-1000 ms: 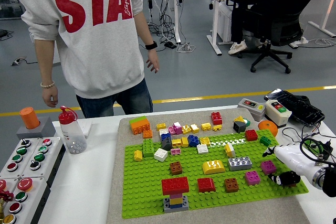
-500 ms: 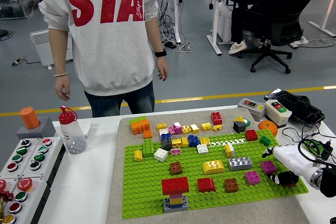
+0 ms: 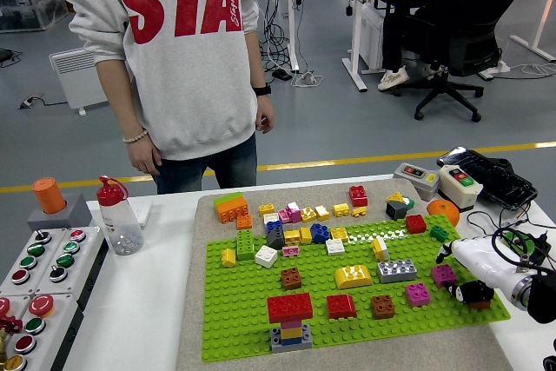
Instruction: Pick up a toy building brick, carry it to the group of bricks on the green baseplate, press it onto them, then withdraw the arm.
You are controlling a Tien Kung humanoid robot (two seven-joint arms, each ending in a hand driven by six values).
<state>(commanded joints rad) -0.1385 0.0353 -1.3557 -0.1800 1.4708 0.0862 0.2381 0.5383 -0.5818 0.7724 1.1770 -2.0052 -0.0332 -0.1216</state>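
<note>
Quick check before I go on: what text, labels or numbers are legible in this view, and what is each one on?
"STA" in large red letters, on the person's grey sweatshirt.
Small red script beside those letters, running vertically: too blurred to read.
Button panel at the left: no readable labels.
Two switch boxes at the far right: no legible markings.
Bricks on the green baseplate: no print visible.

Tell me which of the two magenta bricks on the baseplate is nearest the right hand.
The magenta brick at the baseplate's right edge, directly beside the right hand. The other magenta brick sits further left, by the brown brick.
</note>
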